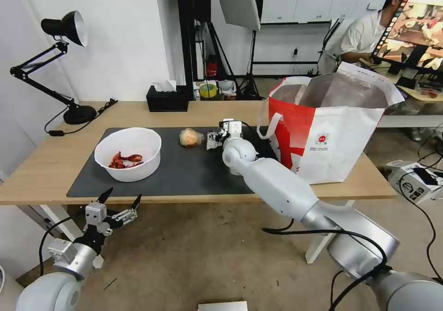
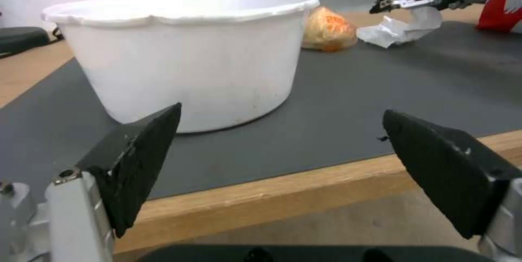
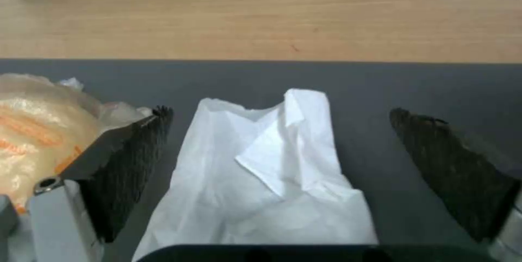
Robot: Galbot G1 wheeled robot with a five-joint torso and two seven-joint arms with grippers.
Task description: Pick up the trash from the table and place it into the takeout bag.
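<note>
Right pincer [image 3: 280, 152] spread apart over crumpled white tissue [image 3: 266, 180] on dark mat [image 3: 381, 86] of desk [image 1: 46, 163], beside wrapped orange lump [image 1: 190, 137], left pincer [image 1: 121, 200] open just off desk edge near white bowl [image 1: 128, 153], takeout bag [image 1: 332, 131] on desk's right end

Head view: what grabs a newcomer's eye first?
The takeout bag, red and white with foil lining, stands open at the table's right end. The right gripper is open astride the crumpled white tissue on the dark mat. The left gripper hangs open just off the near edge, facing the white bowl.
</note>
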